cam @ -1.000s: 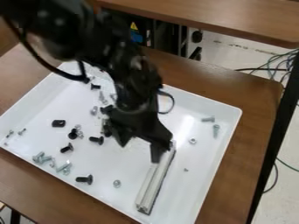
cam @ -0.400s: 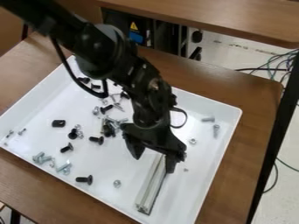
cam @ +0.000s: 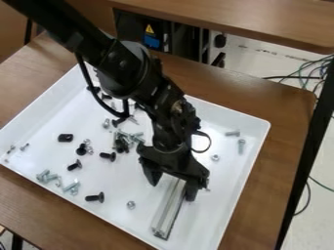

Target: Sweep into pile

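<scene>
The black gripper [cam: 173, 187] hangs over the right-centre of the white tray [cam: 245, 161], its two fingers spread apart. Between and below them lies a pale metal rail [cam: 167, 211], slanting toward the tray's near edge; the hand hides its upper end. One finger is left of the rail, the other close against or above its right side; contact is unclear. Left of the hand is a cluster of screws [cam: 122, 141]. More silver bolts [cam: 46, 177] and a black screw [cam: 94, 197] lie scattered at lower left.
A bolt [cam: 241, 146] and a small nut [cam: 215, 157] lie right of the hand, near the tray's raised right wall. The tray stands on a brown table [cam: 281, 141]. Cables [cam: 306, 73] hang beyond the table at right.
The gripper has shifted right and toward the near side of the tray, with its fingers now on either side of the rail's upper part. Screws left of the hand have come into view.
</scene>
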Controlling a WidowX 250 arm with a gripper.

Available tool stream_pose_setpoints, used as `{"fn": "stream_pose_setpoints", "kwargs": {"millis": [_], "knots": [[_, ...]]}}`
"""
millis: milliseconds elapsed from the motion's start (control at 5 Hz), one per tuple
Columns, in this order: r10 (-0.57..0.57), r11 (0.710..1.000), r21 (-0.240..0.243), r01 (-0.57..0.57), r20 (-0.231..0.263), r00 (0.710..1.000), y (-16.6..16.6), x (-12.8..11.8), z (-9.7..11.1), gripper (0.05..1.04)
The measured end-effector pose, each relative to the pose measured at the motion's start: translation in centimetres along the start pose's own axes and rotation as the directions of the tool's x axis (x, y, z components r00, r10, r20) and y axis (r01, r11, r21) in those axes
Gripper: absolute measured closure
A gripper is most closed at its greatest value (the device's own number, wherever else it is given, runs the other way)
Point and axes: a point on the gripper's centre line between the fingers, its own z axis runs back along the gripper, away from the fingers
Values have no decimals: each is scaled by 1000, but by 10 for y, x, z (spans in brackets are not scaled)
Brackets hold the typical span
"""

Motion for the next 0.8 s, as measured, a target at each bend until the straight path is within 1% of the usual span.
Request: {"fn": "stream_pose_setpoints", "kwargs": {"millis": [200, 400, 600, 800], "knots": [[14, 1000, 10, -14, 16, 1000, 2, 3, 0, 427], [31, 999, 7, -31, 4, 1000, 1, 1, -3, 705], [32, 999, 21, -32, 1, 999, 4, 3, -5, 729], [44, 999, 30, -43, -17, 999, 9, 2, -4, 729]]}}
